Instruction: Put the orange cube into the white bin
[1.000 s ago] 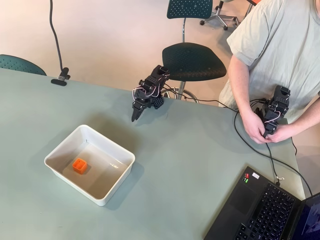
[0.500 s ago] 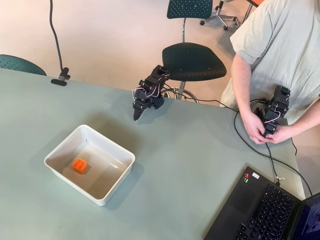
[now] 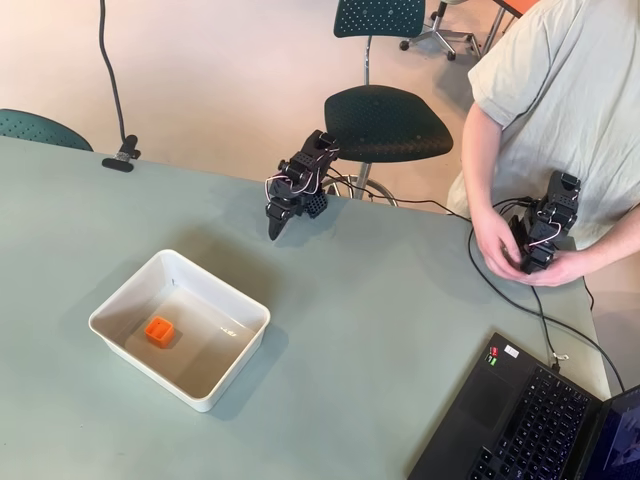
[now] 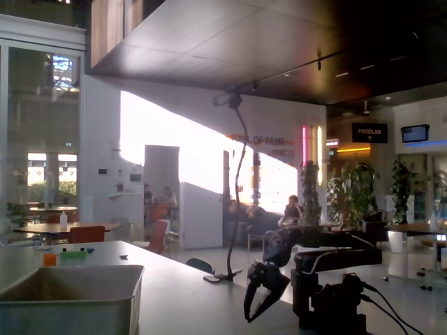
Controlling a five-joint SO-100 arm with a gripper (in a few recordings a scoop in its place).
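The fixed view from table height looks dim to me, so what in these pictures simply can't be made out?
- The orange cube: hidden in the fixed view behind the near wall of the white bin; it shows from overhead.
- The tool: a backlit silhouette in the fixed view, and small from overhead, so fine detail is unclear, though it is shut.
- The laptop: cut off by the overhead picture's corner.

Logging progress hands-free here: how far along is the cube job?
Looks done: the orange cube lies inside the white bin. In hand: nothing; the gripper is shut, empty, away from the bin near the table's far edge. Nothing visibly left.
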